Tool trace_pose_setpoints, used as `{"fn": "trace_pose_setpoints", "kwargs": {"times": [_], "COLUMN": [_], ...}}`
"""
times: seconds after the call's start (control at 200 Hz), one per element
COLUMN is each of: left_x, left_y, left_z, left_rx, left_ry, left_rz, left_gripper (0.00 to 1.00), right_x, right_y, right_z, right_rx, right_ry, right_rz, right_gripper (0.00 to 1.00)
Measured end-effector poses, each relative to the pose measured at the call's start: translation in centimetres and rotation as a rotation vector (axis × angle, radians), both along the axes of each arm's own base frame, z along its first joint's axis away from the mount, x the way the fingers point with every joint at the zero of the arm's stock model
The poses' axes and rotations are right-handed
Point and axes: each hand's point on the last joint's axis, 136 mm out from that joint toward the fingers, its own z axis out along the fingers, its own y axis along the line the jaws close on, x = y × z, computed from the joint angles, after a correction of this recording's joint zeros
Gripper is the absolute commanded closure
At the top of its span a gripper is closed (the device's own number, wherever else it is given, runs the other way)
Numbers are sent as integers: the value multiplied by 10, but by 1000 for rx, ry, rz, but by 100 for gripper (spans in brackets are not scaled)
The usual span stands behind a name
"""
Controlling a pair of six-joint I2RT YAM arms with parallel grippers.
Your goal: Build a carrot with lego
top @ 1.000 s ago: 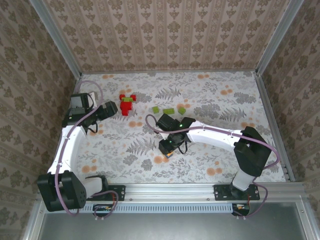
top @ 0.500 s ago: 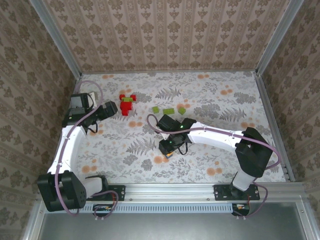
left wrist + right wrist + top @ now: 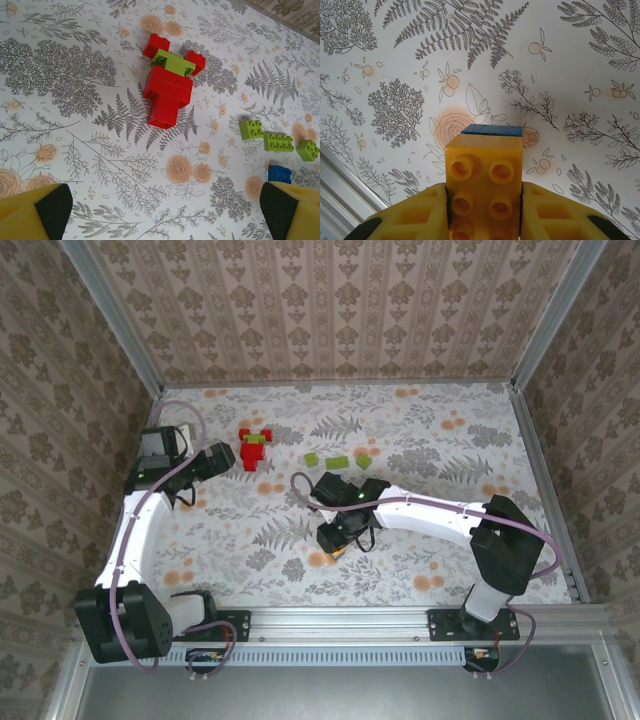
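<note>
The right gripper (image 3: 484, 200) is clamped tight on the carrot (image 3: 484, 175), its yellow fingers (image 3: 420, 215) pressing the two sides of an orange-yellow studded brick. A blue brick (image 3: 492, 130) is joined at the far end of that stack, pointing away from the jaws toward the flower-patterned table (image 3: 570, 75). Whether this blue end touches the table cannot be told. In the top view the same gripper (image 3: 338, 540) hangs low over the table's middle with a bit of orange showing just beneath it. Beyond it, well apart and further from the arm bases, lie three loose green bricks (image 3: 338, 462) in a short row. The left gripper (image 3: 162, 210) stands wide open and holds nothing, with its two dark-padded fingertips (image 3: 45, 210) at opposite lower corners of its wrist view. Straight ahead of it sits a cluster of red bricks with a green one on top (image 3: 167, 87), clear of the fingers. Off to its right lie the green bricks (image 3: 278, 142), and a small loose blue piece (image 3: 279, 174) lies near them.
</note>
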Motion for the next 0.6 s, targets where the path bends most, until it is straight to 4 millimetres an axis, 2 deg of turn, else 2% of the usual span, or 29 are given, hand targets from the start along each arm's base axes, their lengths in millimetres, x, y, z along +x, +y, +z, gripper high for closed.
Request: {"fn": "trace_pose_setpoints", "kwargs": {"times": [0.6], "left_x": [0], "left_y": [0], "left_z": [0], "left_rx": [0], "left_ry": [0], "left_rz": [0], "left_gripper": [0], "right_x": [-2], "right_y": [7], "right_z": [-6], "right_rx": [-19], "right_ry": [11], "right_rz": [21], "right_gripper": [71]}}
